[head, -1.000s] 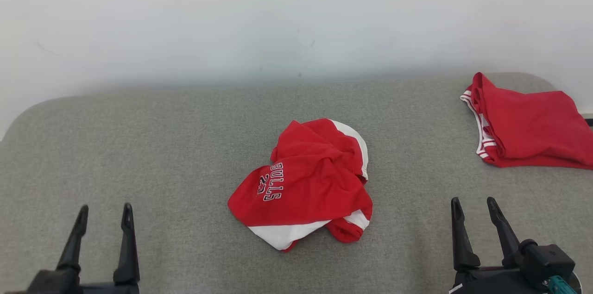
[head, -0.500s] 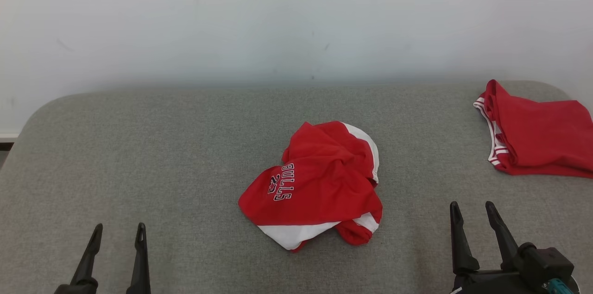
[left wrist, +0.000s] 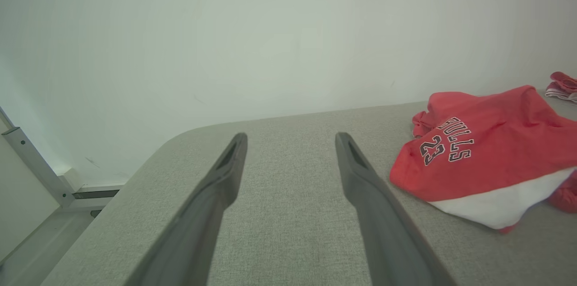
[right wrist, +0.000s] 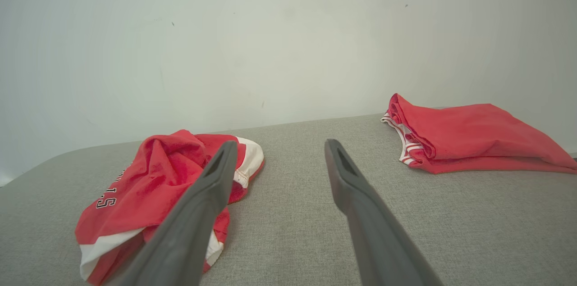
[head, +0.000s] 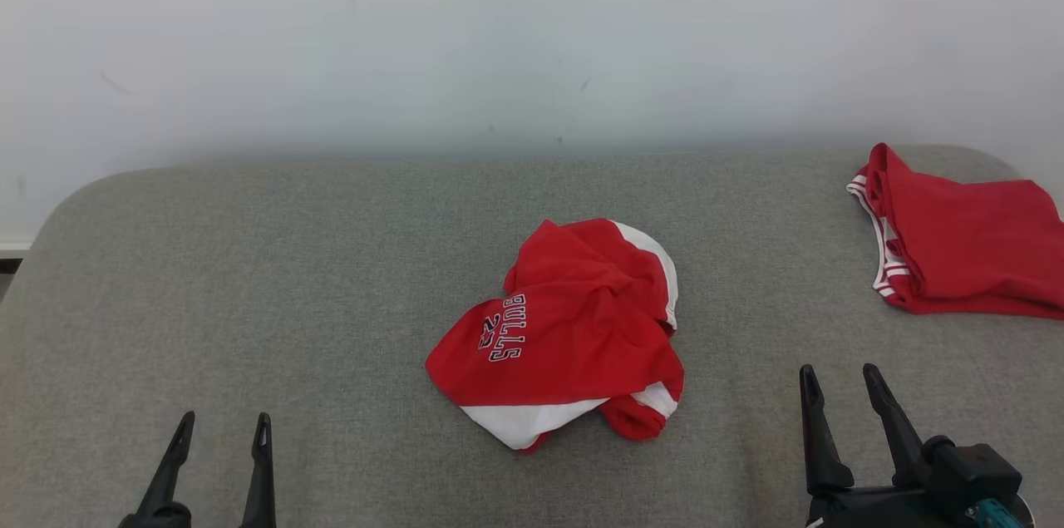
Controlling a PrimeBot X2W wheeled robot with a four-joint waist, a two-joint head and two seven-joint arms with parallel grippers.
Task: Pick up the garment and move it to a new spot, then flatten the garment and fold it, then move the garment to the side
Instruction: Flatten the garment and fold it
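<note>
Both hands are parted and empty: left hand (head: 224, 421) at 7 o'clock, right hand (head: 835, 372) at 5 o'clock; crumpled red garment (head: 565, 337) lies at centre of worktop (head: 249, 262), 2 o'clock from left hand, 10 o'clock from right hand, well apart from both.

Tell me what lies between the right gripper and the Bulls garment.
Just bare grey padded surface between right gripper and Bulls garment, per the head view.

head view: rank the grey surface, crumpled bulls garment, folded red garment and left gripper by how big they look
1. grey surface
2. crumpled bulls garment
3. folded red garment, cut off at the edge and farther back, so this pair is unsure
4. left gripper, partly out of frame
</note>
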